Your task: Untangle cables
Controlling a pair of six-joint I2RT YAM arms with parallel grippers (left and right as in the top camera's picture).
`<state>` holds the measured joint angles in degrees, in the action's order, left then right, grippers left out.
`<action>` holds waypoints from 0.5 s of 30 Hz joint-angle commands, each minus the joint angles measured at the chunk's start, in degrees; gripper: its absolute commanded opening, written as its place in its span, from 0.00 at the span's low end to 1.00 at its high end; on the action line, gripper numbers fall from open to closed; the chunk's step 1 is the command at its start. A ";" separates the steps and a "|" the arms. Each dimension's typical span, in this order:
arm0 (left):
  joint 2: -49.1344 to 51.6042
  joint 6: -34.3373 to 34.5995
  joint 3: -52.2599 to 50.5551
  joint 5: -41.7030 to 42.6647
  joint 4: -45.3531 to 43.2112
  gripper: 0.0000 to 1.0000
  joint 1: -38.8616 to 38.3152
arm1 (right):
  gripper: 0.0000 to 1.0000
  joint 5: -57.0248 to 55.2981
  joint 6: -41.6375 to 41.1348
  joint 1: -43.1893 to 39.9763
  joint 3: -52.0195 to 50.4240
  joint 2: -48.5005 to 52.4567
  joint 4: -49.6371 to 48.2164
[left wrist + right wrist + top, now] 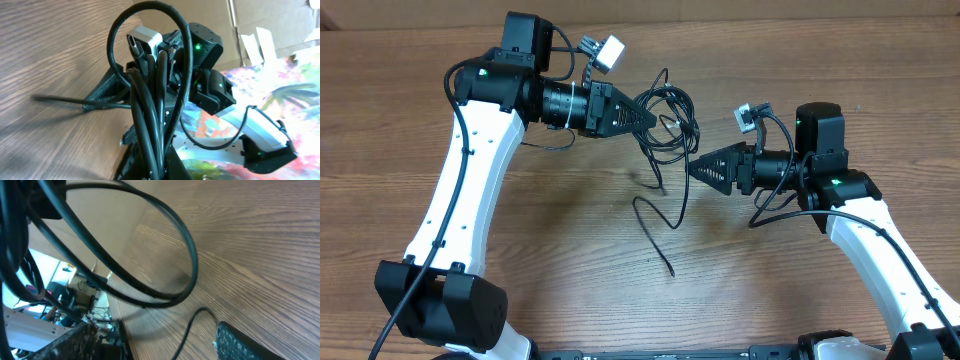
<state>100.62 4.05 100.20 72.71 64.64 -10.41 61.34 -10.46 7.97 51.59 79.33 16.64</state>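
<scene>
A wood-grain worktop (570, 270) fills the overhead view. Past its edge, the left wrist view shows brown cardboard (260, 20) and a brightly multicoloured sheet (295, 85).

Overhead bright, even, sharp; soft shadows on table (570, 240). Wrist views: near cables (147, 115) blurred, washed-out glare at 3 o'clock (left), 8 o'clock (right).

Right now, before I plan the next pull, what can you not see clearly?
Left wrist: the cables cover the left tool, so its grip is hidden.
Right wrist: the lower edge cuts off the right tool; near loops are blurred.
Overhead: where the cables cross is too small to follow.
</scene>
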 commanded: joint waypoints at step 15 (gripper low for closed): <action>-0.98 3.91 1.22 7.63 -0.13 0.04 -0.11 | 0.75 1.38 -0.20 0.17 0.87 -0.90 -10.01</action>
<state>100.62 6.79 100.20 76.73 64.66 -10.39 63.18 -10.68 7.97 51.59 79.33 7.99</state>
